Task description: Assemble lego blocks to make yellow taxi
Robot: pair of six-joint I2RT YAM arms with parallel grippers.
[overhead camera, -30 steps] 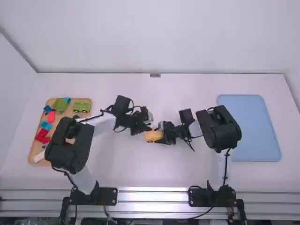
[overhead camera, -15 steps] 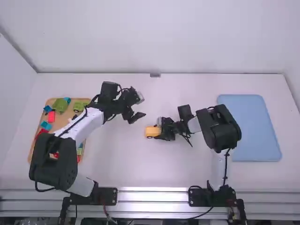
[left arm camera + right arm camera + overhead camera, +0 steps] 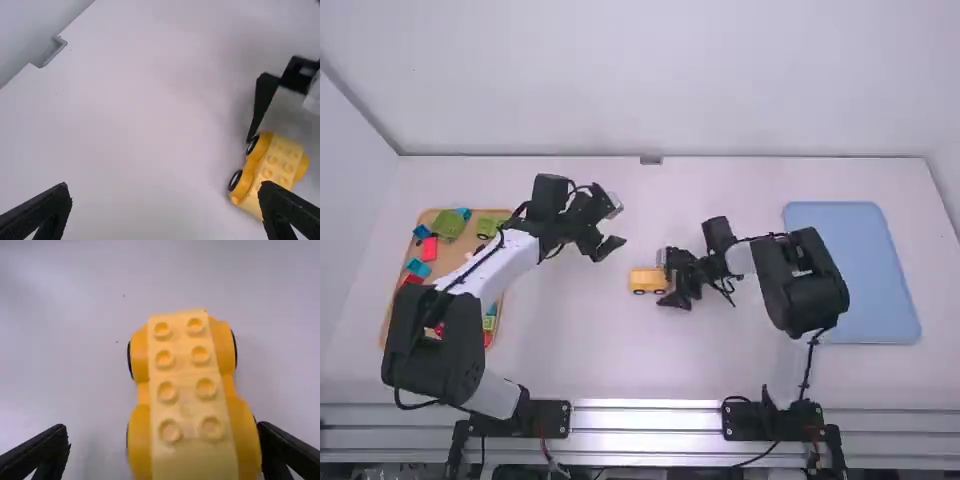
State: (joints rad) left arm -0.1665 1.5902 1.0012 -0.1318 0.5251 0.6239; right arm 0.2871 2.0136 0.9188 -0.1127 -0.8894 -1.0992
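While left tool [image 3: 609, 248] and right tool [image 3: 671, 280] gape empty, studded yellow car [image 3: 185, 405], round black wheels [image 3: 235, 180]

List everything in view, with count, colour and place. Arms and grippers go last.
Wheeled car body: one, yellow, mid-table
Studded top: one or two pieces, can't tell, pale yellow, on the car body
Tray: one, tan, table's left side
Wheeled base: one, green, in the tray's far right corner
Loose blocks: several, red, blue, green, in the tray, partly covered by the left arm
Mat or tray: one, light blue, table's right side
Table: one, white, under everything
Bracket: one, grey, table's far edge
Arms: two, white and black, left and right
Grippers: two, black, left above the table, right at the car body
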